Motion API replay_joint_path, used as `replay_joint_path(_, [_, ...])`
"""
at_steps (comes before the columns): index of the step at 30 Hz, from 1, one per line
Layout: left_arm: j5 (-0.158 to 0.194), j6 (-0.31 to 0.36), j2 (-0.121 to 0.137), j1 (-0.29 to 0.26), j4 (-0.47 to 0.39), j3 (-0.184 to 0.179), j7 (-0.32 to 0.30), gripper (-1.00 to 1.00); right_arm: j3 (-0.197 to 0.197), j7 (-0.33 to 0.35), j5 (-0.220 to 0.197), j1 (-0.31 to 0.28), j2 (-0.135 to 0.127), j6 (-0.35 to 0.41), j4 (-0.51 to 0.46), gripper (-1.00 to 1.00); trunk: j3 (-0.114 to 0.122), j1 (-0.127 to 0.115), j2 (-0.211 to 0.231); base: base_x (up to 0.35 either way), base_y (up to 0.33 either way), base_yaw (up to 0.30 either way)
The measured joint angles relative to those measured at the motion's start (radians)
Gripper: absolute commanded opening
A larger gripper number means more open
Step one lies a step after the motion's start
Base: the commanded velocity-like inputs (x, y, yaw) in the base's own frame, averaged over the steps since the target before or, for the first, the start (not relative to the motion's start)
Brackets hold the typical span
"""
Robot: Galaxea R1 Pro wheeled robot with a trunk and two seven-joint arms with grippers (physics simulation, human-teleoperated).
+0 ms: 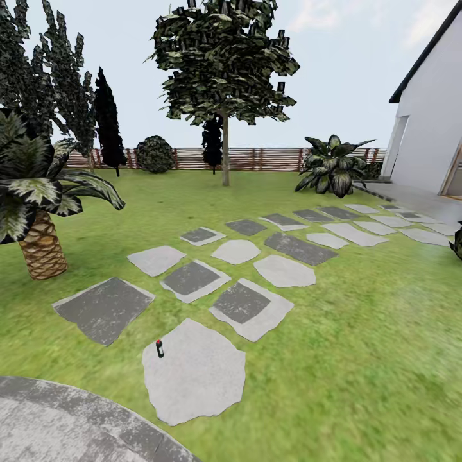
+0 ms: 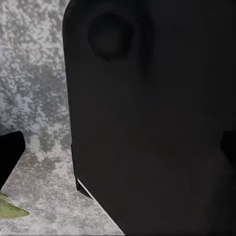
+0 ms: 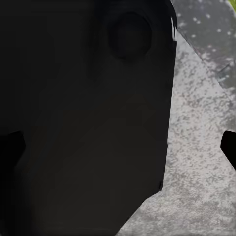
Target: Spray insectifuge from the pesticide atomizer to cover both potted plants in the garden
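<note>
The small bottle (image 1: 160, 348) stands alone at the left edge of a pale stepping stone (image 1: 196, 372) in the lower middle of the frame, open grass (image 1: 359, 359) all round it. The palm (image 1: 38, 212) at left stands well apart. In both wrist views a dark body (image 2: 152, 123) blocks most of the sight.

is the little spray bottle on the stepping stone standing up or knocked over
Upright: the pesticide atomizer stands on its base at the pale stepping stone's edge, red top uppermost.
</note>
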Motion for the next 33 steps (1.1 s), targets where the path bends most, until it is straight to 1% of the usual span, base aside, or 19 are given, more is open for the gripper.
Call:
replay_joint_path(2, [0.0, -0.001, -0.001, -0.007, 0.001, -0.002, -0.001, 1.0, 0.007, -0.004, 0.005, 0.0, -0.009, -0.001, -0.004, 1.0, 0.0, 0.0, -0.001, -0.001, -0.003, 0.002])
replay_joint_path(5, [-0.001, -0.001, -0.001, -0.007, 0.001, -0.001, -0.002, 1.0, 0.008, -0.004, 0.005, 0.0, -0.009, -0.001, -0.004, 1.0, 0.0, 0.0, -0.001, 0.0, -0.002, 0.001])
replay_joint_path(8, [-0.001, -0.004, -0.001, -0.007, -0.01, 0.001, -0.002, 1.0, 0.009, -0.004, 0.005, -0.009, 0.002, -0.011, -0.018, 1.0, 0.0, 0.0, -0.001, 0.0, 0.0, 0.0])
replay_joint_path(14, [-0.001, -0.005, 0.005, -0.008, -0.044, 0.004, -0.002, 1.0, 0.002, -0.004, 0.004, -0.02, -0.015, -0.028, -0.052, 1.0, 0.0, 0.0, -0.001, -0.046, -0.159, 0.0])
replay_joint_path(17, [-0.001, -0.005, 0.015, -0.011, -0.061, 0.004, -0.002, 1.0, 0.001, -0.005, 0.004, -0.02, -0.023, -0.03, -0.069, 1.0, 0.0, 0.0, -0.001, -0.135, -0.255, 0.0])
replay_joint_path(21, [-0.001, -0.006, 0.037, -0.014, -0.083, 0.005, -0.002, 1.0, 0.001, -0.004, 0.005, -0.02, -0.045, -0.031, -0.092, 1.0, 0.0, 0.0, -0.001, -0.158, -0.26, 0.0])
replay_joint_path(25, [-0.002, -0.024, 0.06, -0.03, -0.106, 0.005, -0.003, 1.0, 0.001, -0.005, 0.005, -0.02, -0.067, -0.032, -0.115, 1.0, 0.0, 0.0, -0.001, -0.155, -0.266, 0.0])
replay_joint_path(29, [-0.002, -0.046, 0.081, -0.053, -0.13, 0.004, -0.004, 1.0, 0.003, -0.004, 0.006, -0.02, -0.068, -0.035, -0.137, 1.0, 0.0, 0.0, -0.001, -0.067, -0.288, 0.0])
replay_joint_path(33, [0.0, -0.068, 0.081, -0.076, -0.152, 0.004, -0.004, 1.0, 0.004, -0.001, 0.007, -0.02, -0.068, -0.047, -0.16, 1.0, 0.0, 0.0, -0.001, 0.003, -0.291, 0.0])
